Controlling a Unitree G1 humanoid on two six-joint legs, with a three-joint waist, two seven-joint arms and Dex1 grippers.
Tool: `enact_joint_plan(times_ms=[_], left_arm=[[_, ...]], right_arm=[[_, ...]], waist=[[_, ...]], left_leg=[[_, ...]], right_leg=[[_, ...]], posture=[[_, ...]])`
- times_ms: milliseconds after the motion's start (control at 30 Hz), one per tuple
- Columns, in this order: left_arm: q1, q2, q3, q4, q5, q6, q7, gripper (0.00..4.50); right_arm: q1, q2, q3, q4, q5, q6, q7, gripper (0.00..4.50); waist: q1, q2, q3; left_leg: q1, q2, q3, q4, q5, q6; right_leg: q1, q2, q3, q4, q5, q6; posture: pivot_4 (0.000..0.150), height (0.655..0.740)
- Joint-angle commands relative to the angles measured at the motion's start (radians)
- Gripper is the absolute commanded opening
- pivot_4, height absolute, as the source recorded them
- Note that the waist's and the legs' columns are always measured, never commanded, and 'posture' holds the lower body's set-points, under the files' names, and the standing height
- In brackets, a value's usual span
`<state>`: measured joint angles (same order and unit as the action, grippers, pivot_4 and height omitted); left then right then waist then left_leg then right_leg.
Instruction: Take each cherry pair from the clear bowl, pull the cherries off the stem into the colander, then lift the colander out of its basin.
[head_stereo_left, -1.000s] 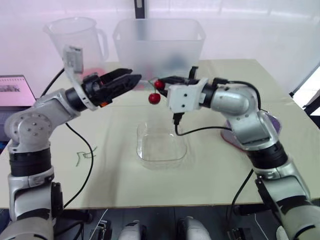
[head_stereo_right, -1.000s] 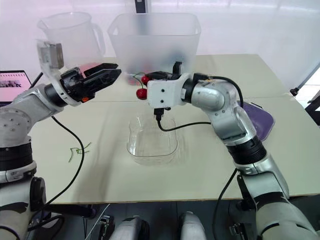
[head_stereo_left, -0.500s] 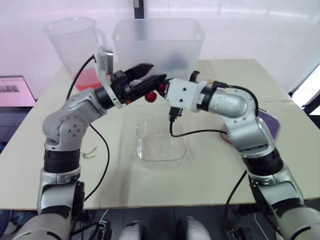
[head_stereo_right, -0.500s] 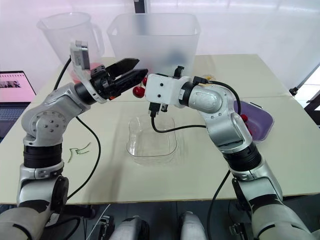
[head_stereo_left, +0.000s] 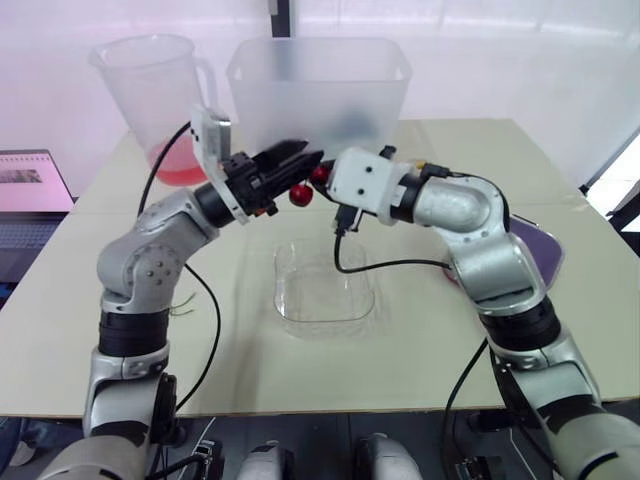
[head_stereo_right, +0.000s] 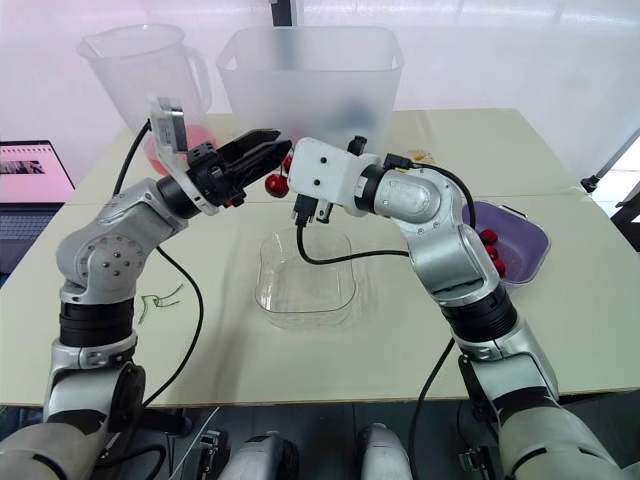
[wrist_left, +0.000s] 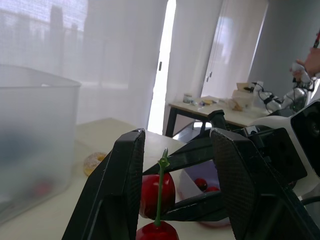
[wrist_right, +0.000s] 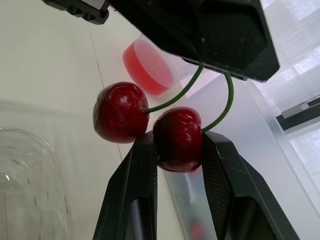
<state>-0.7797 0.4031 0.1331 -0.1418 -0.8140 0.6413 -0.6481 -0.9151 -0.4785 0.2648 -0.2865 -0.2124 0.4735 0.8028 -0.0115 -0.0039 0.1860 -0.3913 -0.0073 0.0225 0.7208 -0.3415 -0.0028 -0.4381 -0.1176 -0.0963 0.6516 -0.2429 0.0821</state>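
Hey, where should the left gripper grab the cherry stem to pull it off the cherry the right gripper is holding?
Probably near the stem's knobbed top, coming from the robot's left. The stem stands upright between the fingers of the open left gripper, and the right gripper clamps one cherry below.

text: none legible | laptop screen: too small to read | green scribble on table: no readable characters

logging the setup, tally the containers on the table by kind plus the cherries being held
clear bowl: 1
frosted tub: 1
jug: 1
purple bowl: 1
held cherries: 2
total: 6
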Motion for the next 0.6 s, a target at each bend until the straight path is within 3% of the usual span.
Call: enact_joint_plan(times_ms=[33, 67, 133, 233, 267, 533, 600], left_arm=[[-0.012, -0.004, 0.012, -0.024, 0.009, -0.025, 0.000, 2.22], [-0.012, -0.006, 0.013, -0.023, 0.009, -0.024, 0.000, 2.22], [-0.010, -0.009, 0.012, -0.021, 0.012, -0.025, -0.003, 1.66], [-0.016, -0.012, 0.013, -0.014, 0.015, -0.025, -0.010, 0.32], [-0.020, -0.014, 0.013, -0.012, 0.013, -0.020, -0.010, 0.07], [-0.033, -0.009, 0.012, -0.005, 0.013, -0.011, -0.018, 0.07], [-0.042, -0.003, 0.017, 0.005, 0.011, -0.010, -0.026, 0.00]], right_arm=[[-0.031, -0.001, -0.027, -0.047, 0.013, -0.004, -0.013, 1.19], [-0.031, -0.002, -0.027, -0.047, 0.015, -0.004, -0.013, 1.19], [-0.031, -0.003, -0.027, -0.047, 0.018, -0.003, -0.012, 1.19], [-0.033, -0.005, -0.025, -0.046, 0.023, -0.005, -0.009, 1.19], [-0.034, -0.005, -0.024, -0.046, 0.024, -0.006, -0.010, 1.19], [-0.034, -0.007, -0.030, -0.063, 0.051, 0.006, -0.001, 1.19], [-0.030, -0.001, -0.048, -0.070, 0.087, 0.030, 0.007, 1.82]], waist=[[0.000, 0.000, 0.000], [0.000, 0.000, 0.000], [0.000, 0.000, 0.000], [0.000, 0.000, 0.000], [0.000, 0.000, 0.000], [0.000, 0.000, 0.000], [0.000, 0.000, 0.000]], left_leg=[[0.000, 0.000, 0.000, 0.000, 0.000, 0.000], [0.000, 0.000, 0.000, 0.000, 0.000, 0.000], [0.000, 0.000, 0.000, 0.000, 0.000, 0.000], [0.000, 0.000, 0.000, 0.000, 0.000, 0.000], [0.000, 0.000, 0.000, 0.000, 0.000, 0.000], [0.000, 0.000, 0.000, 0.000, 0.000, 0.000], [0.000, 0.000, 0.000, 0.000, 0.000, 0.000]], right_leg=[[0.000, 0.000, 0.000, 0.000, 0.000, 0.000], [0.000, 0.000, 0.000, 0.000, 0.000, 0.000], [0.000, 0.000, 0.000, 0.000, 0.000, 0.000], [0.000, 0.000, 0.000, 0.000, 0.000, 0.000], [0.000, 0.000, 0.000, 0.000, 0.000, 0.000], [0.000, 0.000, 0.000, 0.000, 0.000, 0.000], [0.000, 0.000, 0.000, 0.000, 0.000, 0.000]], posture=[[0.150, 0.6886], [0.150, 0.6886], [0.150, 0.6886], [0.150, 0.6886], [0.150, 0.6886], [0.150, 0.6886], [0.150, 0.6886]])
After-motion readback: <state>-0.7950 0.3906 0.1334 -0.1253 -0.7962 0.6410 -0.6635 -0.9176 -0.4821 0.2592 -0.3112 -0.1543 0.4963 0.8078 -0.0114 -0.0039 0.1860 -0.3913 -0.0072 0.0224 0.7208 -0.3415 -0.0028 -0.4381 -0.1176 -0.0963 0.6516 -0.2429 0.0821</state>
